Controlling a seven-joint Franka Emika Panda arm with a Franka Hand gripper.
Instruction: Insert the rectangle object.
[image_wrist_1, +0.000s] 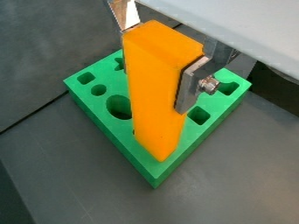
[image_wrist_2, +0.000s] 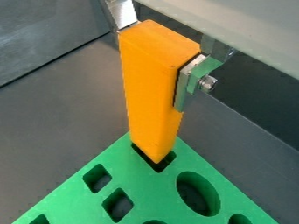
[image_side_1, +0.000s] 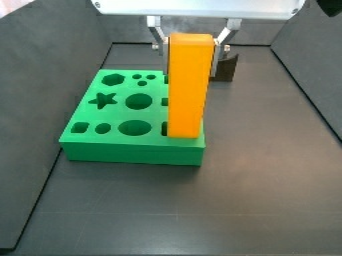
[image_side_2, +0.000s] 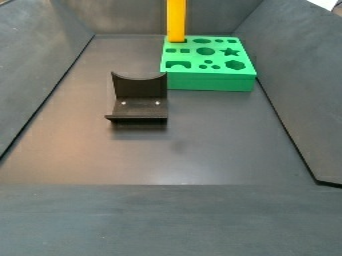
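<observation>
The gripper (image_wrist_1: 158, 48) sits at the top of the one rectangle object (image_wrist_1: 158, 92), its two flat silver fingers (image_wrist_1: 193, 83) closed against opposite faces of the block's upper end, so the orange-yellow block hangs upright between them. In a wrist view the lower end of the block (image_wrist_2: 155, 92) is just above a rectangular hole at the corner of the green board (image_wrist_2: 140, 188); the tip is not yet in, and its whole length stands clear above the board. In a side view the block (image_side_1: 189, 85) rises above the near right corner of the single green board (image_side_1: 127, 140), which shows round, star and square openings besides. One small dark fixture (image_side_2: 136, 98) stands on the dark floor (image_side_2: 187, 150), well apart from the board (image_side_2: 209, 72) and the block (image_side_2: 177, 20).
</observation>
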